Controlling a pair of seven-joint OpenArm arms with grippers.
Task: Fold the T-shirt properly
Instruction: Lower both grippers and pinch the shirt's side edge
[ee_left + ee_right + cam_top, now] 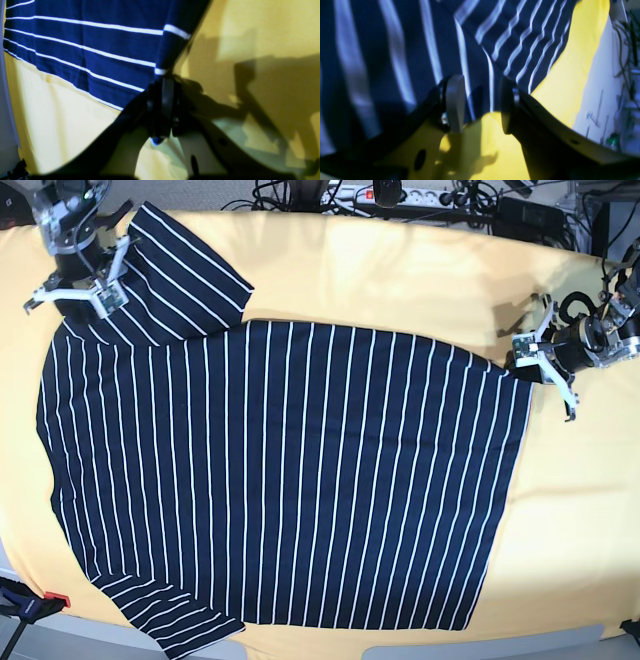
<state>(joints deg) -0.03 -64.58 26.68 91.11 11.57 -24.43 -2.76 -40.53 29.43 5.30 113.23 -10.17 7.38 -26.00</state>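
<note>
The dark navy T-shirt (290, 480) with thin white stripes lies spread flat on the yellow cloth (400, 270). One sleeve sticks out at the far left. My left gripper (522, 367) is at the shirt's far right hem corner. In the left wrist view it (166, 83) is shut on that corner of the T-shirt (87, 45). My right gripper (75, 305) is at the shirt's far left shoulder. In the right wrist view it (480, 102) is open, with the edge of the T-shirt (395, 45) between its jaws.
Cables and a power strip (400, 195) lie along the table's back edge. A clamp (30, 605) sits at the front left corner. The yellow cloth ends at the white table edge (597, 95) to the right in the right wrist view.
</note>
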